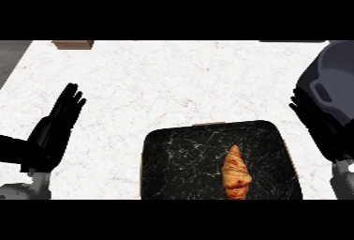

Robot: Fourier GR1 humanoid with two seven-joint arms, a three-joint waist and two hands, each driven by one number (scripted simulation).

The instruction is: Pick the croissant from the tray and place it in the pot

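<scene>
A golden-brown croissant (236, 173) lies lengthwise on the right half of a black marbled tray (180, 159) at the lower middle of the counter. The dark grey pot (335, 79) stands at the right edge, partly cut off by the frame. My right hand (319, 126) is open with straight fingers, just in front of the pot and to the right of the tray, not touching the croissant. At the left, my left hand (55, 129) rests open with fingers pointing up, well apart from the tray.
A white marble counter (173, 79) spreads across the view. A small brown box (72, 44) sits at the far left back edge. The counter's left edge meets grey floor at the upper left corner.
</scene>
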